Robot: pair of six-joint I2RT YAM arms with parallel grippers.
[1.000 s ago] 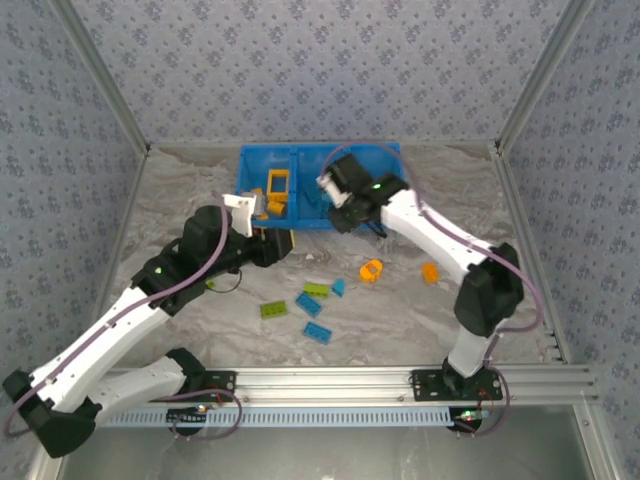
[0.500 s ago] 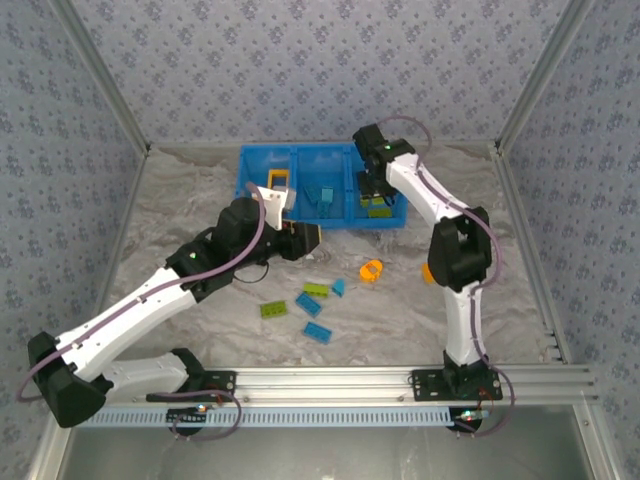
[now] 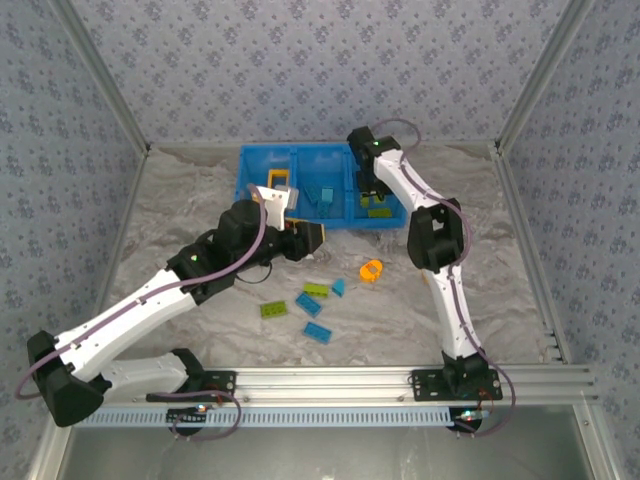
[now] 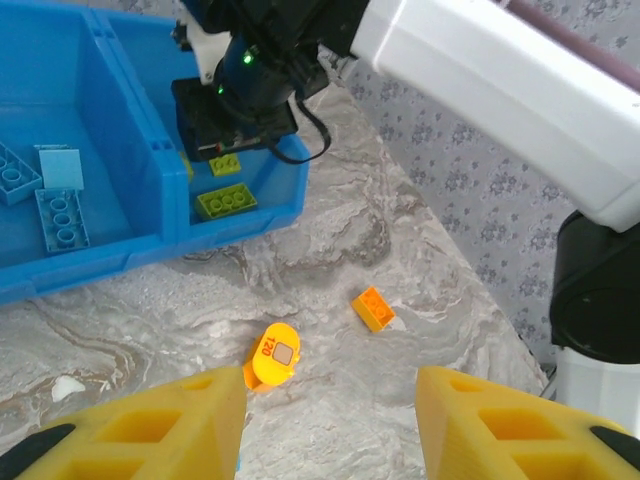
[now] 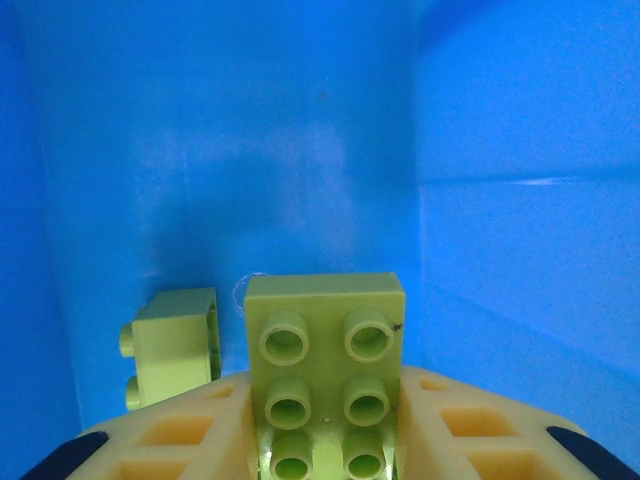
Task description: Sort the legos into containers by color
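Right wrist view puts a lime brick (image 5: 325, 375) dead centre, studs toward the lens, pinched on its two long sides between the yellow fingers of the right claw (image 5: 325, 425). It sits inside the right-hand compartment of the bin (image 5: 250, 150); whether it touches the floor I cannot tell. A second lime brick (image 5: 175, 345) lies on its side just to the left.

I judge the brick light, rigid and smooth-walled. The flat sides give the pads a sure hold, though hard plastic may twist if squeezed off-centre, and it should survive a short drop.

Over the table (image 4: 400, 230), the left claw (image 4: 330, 420) is spread with nothing between its fingers, near an orange round piece (image 4: 273, 355) and an orange brick (image 4: 372, 308). Loose green bricks (image 3: 273, 309) and blue bricks (image 3: 318, 332) lie nearer the bases.
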